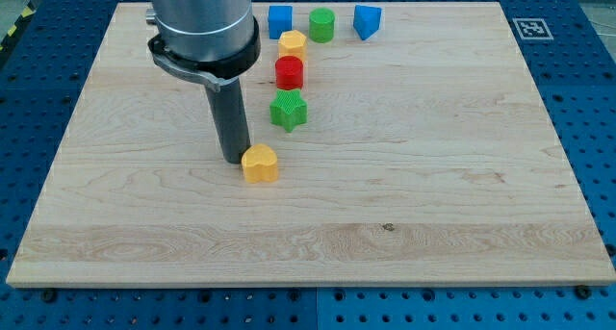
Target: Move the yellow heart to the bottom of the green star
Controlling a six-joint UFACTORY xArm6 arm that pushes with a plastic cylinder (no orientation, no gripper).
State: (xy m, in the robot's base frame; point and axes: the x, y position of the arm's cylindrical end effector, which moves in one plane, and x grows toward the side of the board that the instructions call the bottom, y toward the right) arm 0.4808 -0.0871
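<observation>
Wood bench (433, 176) on blue grid | end effector = rod, no jaws, my tip (234, 161) touching yellow heart (260, 164) left side | heart near-left of green star (288, 110) | risk: off-centre push spins heart, overshoots right

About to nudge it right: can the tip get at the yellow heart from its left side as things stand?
Probably yes. My tip already sits against the yellow heart's left edge, nothing between them. The green star lies up-right, clear of that side.
</observation>
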